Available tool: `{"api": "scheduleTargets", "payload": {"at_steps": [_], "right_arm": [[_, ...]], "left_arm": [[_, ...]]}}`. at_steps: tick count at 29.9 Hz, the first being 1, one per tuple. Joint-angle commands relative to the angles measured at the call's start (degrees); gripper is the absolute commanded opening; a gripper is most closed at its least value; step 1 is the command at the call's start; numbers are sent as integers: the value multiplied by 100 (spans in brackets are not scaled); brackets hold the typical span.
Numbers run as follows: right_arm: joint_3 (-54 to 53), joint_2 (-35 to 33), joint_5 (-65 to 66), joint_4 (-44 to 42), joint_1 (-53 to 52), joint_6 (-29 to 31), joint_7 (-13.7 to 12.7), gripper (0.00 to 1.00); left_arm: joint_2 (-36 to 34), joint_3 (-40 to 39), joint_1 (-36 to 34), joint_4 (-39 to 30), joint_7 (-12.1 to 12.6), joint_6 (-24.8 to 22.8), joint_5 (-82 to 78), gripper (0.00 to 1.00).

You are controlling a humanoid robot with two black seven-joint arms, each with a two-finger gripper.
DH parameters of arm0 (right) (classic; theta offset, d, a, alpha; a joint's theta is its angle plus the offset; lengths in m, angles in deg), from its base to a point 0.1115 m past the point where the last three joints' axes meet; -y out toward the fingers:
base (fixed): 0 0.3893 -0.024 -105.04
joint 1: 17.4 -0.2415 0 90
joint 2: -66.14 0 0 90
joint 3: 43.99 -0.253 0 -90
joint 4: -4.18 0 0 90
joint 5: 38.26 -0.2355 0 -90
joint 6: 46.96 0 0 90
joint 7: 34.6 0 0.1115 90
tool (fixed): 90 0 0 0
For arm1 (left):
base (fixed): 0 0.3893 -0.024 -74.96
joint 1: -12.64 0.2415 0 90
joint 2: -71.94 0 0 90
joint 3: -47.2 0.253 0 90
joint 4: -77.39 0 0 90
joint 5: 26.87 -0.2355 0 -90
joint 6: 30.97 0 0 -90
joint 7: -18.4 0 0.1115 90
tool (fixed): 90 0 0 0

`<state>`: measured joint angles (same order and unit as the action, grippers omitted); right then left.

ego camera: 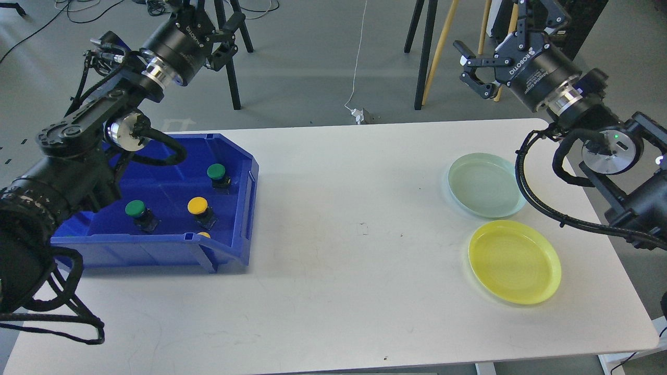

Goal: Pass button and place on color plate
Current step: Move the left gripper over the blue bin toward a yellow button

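Observation:
A blue bin [245, 177] on the left of the table holds two green buttons [216, 171] [135, 208] and a yellow button [197, 204]. The top of another yellow button [204, 235] peeks over the bin's front wall. On the right lie a pale green plate [484, 185] and, nearer to me, a yellow plate [513, 260], both with nothing on them. My left gripper [232, 37] hangs open, high above and behind the bin. My right gripper [470, 69] is open too, raised beyond the table's far edge, above the green plate.
The white table [354, 250] stretches between bin and plates. Behind it, on the grey floor, stand black tripod legs [234, 78], wooden poles [437, 52] and a white cable with a plug [359, 113].

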<state>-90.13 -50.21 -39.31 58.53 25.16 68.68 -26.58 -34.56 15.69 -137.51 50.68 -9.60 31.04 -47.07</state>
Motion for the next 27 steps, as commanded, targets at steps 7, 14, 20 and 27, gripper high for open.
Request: {"api": "scheduleTargets", "payload": {"at_steps": [7, 14, 20, 27], "right_arm": [[-61, 69, -106, -3, 86, -59, 60, 100], [-88, 323, -141, -188, 59, -903, 86, 100], [-79, 271, -150, -188, 94, -929, 60, 100], [-88, 183, -159, -82, 419, -903, 60, 100]], "left_arm": [[59, -65, 12, 43, 0, -1, 25, 100], [-316, -478, 434, -1421, 0, -1, 500, 100], [-2082, -59, 22, -3058, 0, -1, -1149, 99], [-3069, 3138, -1770, -3165, 0, -1, -3863, 99]]}}
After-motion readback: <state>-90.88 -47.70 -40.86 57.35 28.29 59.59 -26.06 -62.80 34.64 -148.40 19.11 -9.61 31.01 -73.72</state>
